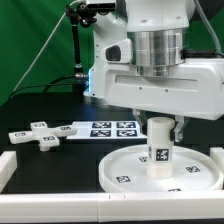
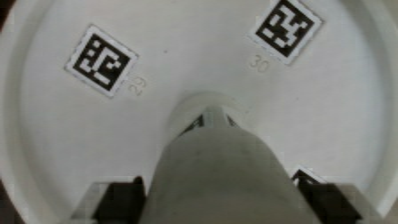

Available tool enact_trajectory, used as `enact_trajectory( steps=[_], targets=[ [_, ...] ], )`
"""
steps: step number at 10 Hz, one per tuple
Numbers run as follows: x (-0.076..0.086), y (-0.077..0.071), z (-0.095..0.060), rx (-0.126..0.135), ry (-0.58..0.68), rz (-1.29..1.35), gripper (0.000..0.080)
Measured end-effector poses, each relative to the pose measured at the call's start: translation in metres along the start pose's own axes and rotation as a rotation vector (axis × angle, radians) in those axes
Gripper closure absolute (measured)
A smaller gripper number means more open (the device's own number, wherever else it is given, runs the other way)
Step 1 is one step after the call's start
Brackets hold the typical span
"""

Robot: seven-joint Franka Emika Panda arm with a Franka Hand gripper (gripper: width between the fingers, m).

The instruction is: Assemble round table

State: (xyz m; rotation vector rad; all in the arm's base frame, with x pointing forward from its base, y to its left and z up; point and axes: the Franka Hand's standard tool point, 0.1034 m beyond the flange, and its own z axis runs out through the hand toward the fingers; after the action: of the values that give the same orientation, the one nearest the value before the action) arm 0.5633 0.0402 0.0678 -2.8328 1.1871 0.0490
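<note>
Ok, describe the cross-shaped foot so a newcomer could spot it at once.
Find the big round disc where the claw grips the upright leg. Go toward the exterior view's left, past the marker board. The cross-shaped foot lies flat on the dark table, the only plus-shaped white piece.

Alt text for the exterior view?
The gripper holds the short leg upright at the centre of the round disc. The cross-shaped foot lies at the exterior view's left, beside the marker board.
</note>
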Motion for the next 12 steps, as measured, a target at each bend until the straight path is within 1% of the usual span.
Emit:
enact_trajectory(
  steps=[2,3,4,5,6,8,10,11,12],
  targets=[
    [0.0001,0.0,0.0,0.01,-0.01,0.129,0.039],
    [0.0017,0.001,-0.0003,0.033,-0.026,0.261,0.039],
    [0.0012,0.0011,-0.0002,0.049,-0.043,0.37,0.039],
    [0.0001,0.0015,0.0001,0.064,-0.054,0.464,0.039],
    [-0.0006,0.0001,0.0001,0.072,-0.061,0.587,0.039],
    [-0.0003,-0.0005,0.0001,0.081,-0.082,0.781,0.039],
    [0.0007,-0.0016,-0.0005,0.086,-0.087,0.882,0.039],
    [0.0005,-0.0017,-0.0003,0.087,-0.086,0.86,0.0314],
    [0.0,-0.0019,0.0,0.087,-0.085,0.829,0.0314]
  ],
)
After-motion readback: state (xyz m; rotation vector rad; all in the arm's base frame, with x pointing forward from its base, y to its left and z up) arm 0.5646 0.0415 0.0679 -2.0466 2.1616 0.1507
